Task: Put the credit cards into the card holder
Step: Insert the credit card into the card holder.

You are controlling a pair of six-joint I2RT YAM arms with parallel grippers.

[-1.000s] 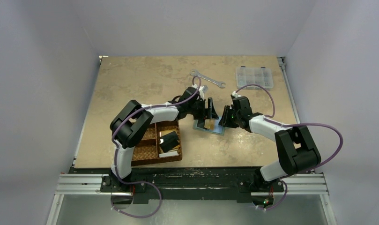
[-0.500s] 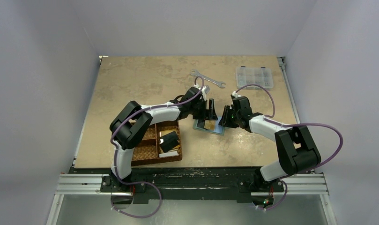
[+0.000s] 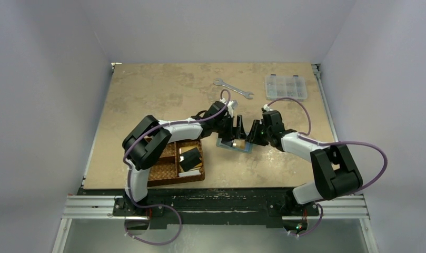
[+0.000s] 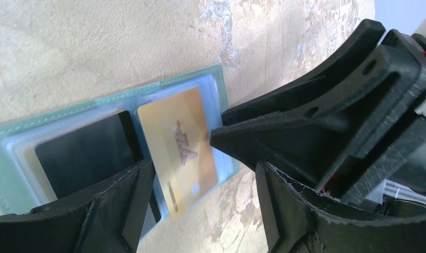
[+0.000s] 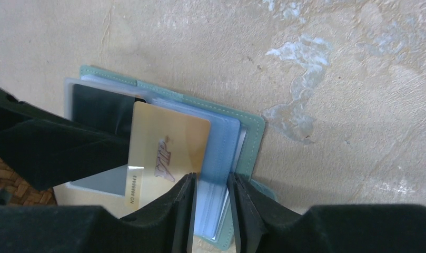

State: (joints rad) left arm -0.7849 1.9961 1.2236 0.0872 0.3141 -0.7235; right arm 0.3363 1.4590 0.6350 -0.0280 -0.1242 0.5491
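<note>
Closest to the right wrist camera, the right pincer has its fingers drawn almost together, and they nip the blue-grey sleeves of the card holder at its edge. The holder lies open and flat on the surface, midway between the two arms. An orange-yellow card lies tilted across the sleeves, just beside the right pincer's inner finger, with neither end jutting past the holder's rim. We cannot tell whether it sits inside a pocket.

The left pincer is spread wide and grips nothing. The orange-yellow card shows in the gap between its fingers, and one finger rests over the sleeve that shows a black card. From the left wrist, the right pincer's tip meets the card's far long edge.

At the near edge, a metal rail carries both bases. Just beyond it on the left, a brown woven basket holds a second black card and a white card. Past the holder lie a wrench and a clear compartment box. Pale walls close the far side.
</note>
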